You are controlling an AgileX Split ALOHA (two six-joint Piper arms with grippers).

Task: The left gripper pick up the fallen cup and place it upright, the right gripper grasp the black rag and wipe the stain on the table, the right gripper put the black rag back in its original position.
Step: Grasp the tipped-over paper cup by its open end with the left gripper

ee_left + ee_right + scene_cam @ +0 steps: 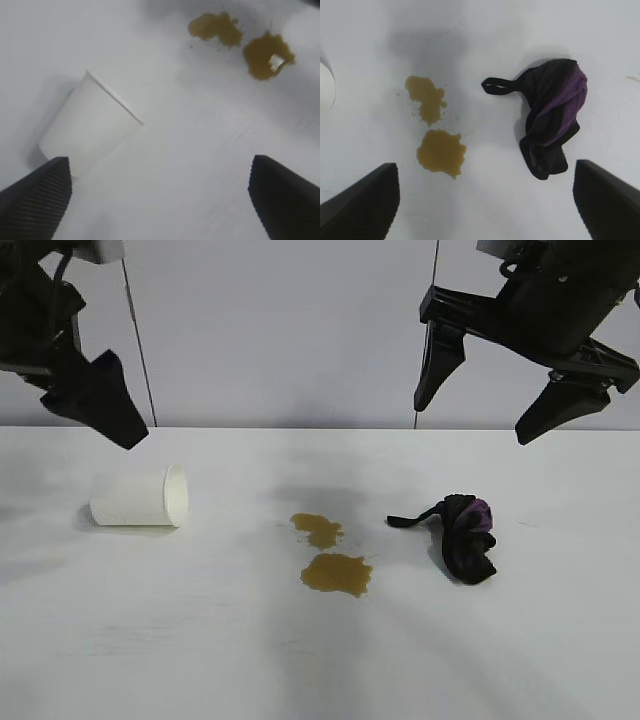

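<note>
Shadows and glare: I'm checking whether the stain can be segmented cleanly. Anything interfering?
Exterior view: a soft grey shadow lies across the table around the stain. Left wrist view: a bright glint sits on the larger blotch. Right wrist view: stain edges are crisp, shadow beyond it.

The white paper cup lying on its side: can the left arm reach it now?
Probably yes. The white paper cup lies alone on the white table, and the open left pincer hovers above it.

Front camera faces the arms; wrist cameras share the stain (240, 40).
</note>
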